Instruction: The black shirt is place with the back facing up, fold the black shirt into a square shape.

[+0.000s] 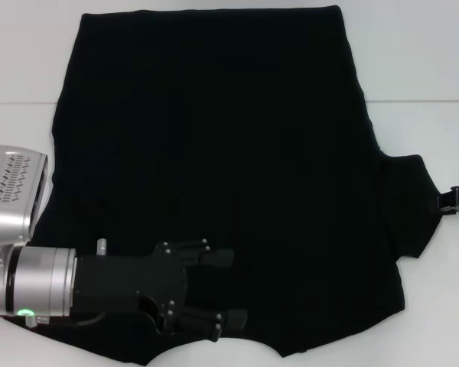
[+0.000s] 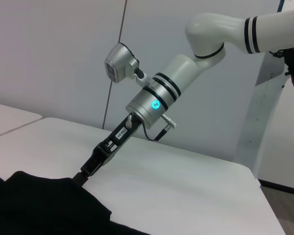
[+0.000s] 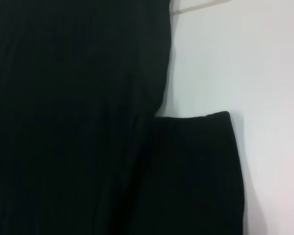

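The left gripper is over the near part of the black shirt, close to the near edge of the desk, its silver wrist coming in from the desk's left side. Its two black fingers stand apart, one nearer and one farther, with dark cloth beneath and between them; whether they touch the fabric cannot be told against the black. The black shirt is spread flat across most of the white desk, plain side up with no lettering showing, its neckline notch at the near edge and its straight hem toward the far edge. One short sleeve spreads out toward the desk's right side. At that sleeve's outer edge sits the right gripper, just at the cloth; in the left wrist view the same gripper slants down from its white arm to the edge of the shirt, its tip right at the fabric, but whether its fingers are apart or together cannot be told. The right wrist view shows the sleeve lying flat beside the shirt's body on the white surface.
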Motion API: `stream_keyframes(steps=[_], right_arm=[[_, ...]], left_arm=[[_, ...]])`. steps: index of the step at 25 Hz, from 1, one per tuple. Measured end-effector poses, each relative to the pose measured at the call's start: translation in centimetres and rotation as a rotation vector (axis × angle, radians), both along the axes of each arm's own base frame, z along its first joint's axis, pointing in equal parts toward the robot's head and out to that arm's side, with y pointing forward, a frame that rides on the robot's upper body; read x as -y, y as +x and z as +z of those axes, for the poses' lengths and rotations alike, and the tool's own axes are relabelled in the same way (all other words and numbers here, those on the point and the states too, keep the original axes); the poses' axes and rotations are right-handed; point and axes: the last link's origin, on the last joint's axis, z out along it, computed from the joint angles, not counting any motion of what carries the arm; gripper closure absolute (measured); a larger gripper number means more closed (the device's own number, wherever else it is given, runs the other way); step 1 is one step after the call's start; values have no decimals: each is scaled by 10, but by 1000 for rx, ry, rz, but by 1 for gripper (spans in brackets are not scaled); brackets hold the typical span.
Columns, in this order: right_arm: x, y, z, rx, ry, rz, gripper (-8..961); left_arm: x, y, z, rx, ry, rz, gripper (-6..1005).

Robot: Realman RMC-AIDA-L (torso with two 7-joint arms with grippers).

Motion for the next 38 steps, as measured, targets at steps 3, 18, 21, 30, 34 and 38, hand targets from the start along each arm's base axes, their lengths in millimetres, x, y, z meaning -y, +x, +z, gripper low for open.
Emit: stream_keyframes(steps=[3,18,21,30,34,38], right_arm=[[0,0,-1,4,4,2,626],[1,5,-1,6,29,-11,953],[2,5,2,-10,31,-20,952],[14,2,8,-94,-39,-51,832],[17,3,14,-118,-51,-85,717],[19,3,16,-131,-61,-103,653]], left_arm=[[0,0,0,-1,1,-1,67],[1,-1,1,-1,1,3,66],[1,-2,0,-1,1,5,66],[3,-2,1,4,-6,8,66],[3,-2,1,4,-7,7,66],[3,-2,1,5,-7,5,66]])
